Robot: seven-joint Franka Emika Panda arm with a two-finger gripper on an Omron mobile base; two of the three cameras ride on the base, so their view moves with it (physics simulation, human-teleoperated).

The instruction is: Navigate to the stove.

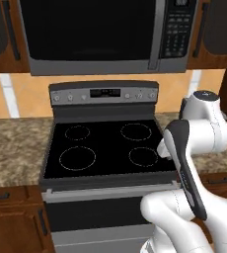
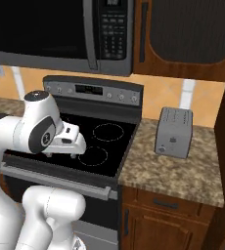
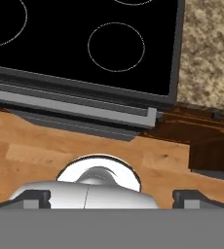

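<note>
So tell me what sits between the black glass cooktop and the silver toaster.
Just bare speckled granite counter, seen in the right base view: the stainless-steel stove ends at its edge, and the boxy silver toaster stands further along.

I am in a home kitchen: a stove (image 1: 105,148) under a microwave (image 1: 105,34), granite counters (image 2: 178,168), wooden cabinets (image 2: 158,224), a toaster (image 2: 174,132).
</note>
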